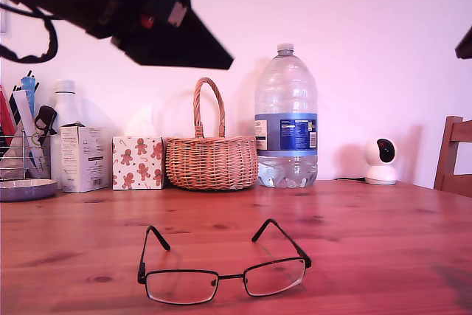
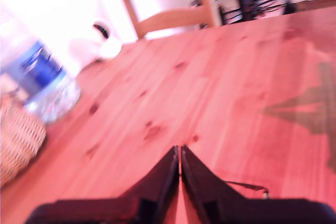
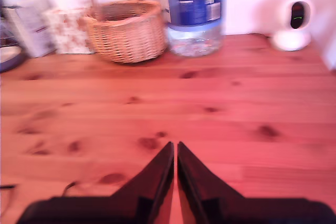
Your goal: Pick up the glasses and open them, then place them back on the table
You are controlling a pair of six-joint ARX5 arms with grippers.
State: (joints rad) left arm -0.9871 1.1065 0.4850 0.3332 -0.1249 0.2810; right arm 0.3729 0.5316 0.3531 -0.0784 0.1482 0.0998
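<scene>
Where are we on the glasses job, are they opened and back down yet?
It looks finished. The glasses lie on the table with both temple arms unfolded, lenses toward the exterior camera. Nothing is in hand: my first end effector and my second end effector are shut, empty and raised off the wood. Only parking the arms may remain.

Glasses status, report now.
Both pincers shut and empty, my first pincer, my second pincer, both above the table. Glasses open, resting on the table, untouched. Nothing in the way.
</scene>
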